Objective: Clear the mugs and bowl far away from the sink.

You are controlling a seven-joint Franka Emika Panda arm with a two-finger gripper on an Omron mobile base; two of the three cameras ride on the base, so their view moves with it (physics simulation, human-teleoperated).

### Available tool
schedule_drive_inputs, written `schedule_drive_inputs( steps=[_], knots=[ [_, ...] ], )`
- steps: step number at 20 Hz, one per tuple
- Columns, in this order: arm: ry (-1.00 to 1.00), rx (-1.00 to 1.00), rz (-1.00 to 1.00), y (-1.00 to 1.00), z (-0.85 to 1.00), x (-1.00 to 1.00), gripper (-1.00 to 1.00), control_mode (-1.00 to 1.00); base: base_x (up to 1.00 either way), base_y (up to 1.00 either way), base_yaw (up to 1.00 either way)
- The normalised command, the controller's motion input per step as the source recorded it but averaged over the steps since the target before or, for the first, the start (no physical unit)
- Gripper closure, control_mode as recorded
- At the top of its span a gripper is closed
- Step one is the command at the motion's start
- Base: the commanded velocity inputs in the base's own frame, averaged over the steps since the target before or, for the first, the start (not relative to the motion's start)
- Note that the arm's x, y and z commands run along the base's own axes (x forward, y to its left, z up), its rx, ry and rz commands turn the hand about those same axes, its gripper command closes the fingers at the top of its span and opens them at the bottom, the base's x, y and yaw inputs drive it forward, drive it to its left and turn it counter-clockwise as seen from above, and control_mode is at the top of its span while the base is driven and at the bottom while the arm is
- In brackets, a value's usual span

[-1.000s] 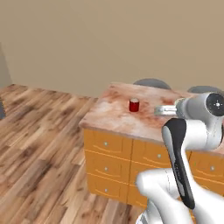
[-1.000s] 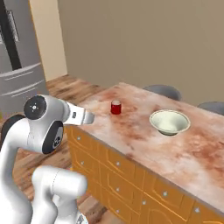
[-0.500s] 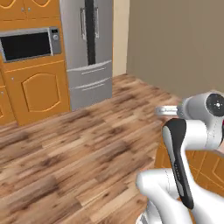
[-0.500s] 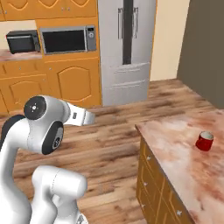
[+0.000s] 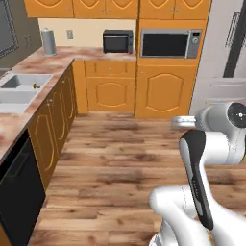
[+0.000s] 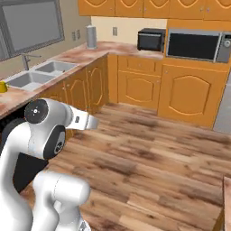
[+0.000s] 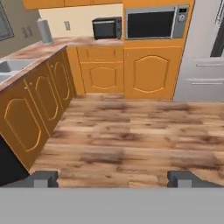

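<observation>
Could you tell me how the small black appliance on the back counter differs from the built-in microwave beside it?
The black appliance is small and stands free on the counter; the microwave is wider and is set into the tall orange cabinet. The black appliance is dark all over; the microwave has a silver frame and a side panel around its dark door. Both are boxy, face the room and sit at about the same height.

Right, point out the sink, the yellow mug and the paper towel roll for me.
sink [image 6: 43, 74]: right base view, on the floor of the nearer basin.
yellow mug [image 6: 2, 86]: right base view, on its side at the picture's left edge.
paper towel roll [image 5: 48, 42]: left base view, on the middle of the upright roll.
</observation>
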Motion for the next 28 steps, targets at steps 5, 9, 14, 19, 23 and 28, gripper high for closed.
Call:
schedule_drive_inputs(
  steps=[5, 9, 14, 19, 23, 28],
  knots=[
    [0.0, 0.0, 0.0, 0.0, 0.0, 0.0, -1.0, 1.0, 0.22, 0.0, 0.98],
    [0.0, 0.0, 0.0, 0.0, 0.0, 0.0, -1.0, 1.0, 0.73, -0.11, 0.85],
    [0.0, 0.0, 0.0, 0.0, 0.0, 0.0, -1.0, 1.0, 0.92, -0.56, 0.59],
    [0.0, 0.0, 0.0, 0.0, 0.0, 0.0, -1.0, 1.0, 1.0, -0.71, 0.48],
    [0.0, 0.0, 0.0, 0.0, 0.0, 0.0, -1.0, 1.0, 1.0, -0.7, 0.45],
    [0.0, 0.0, 0.0, 0.0, 0.0, 0.0, -1.0, 1.0, 1.0, -0.6, 0.48]
  ],
)
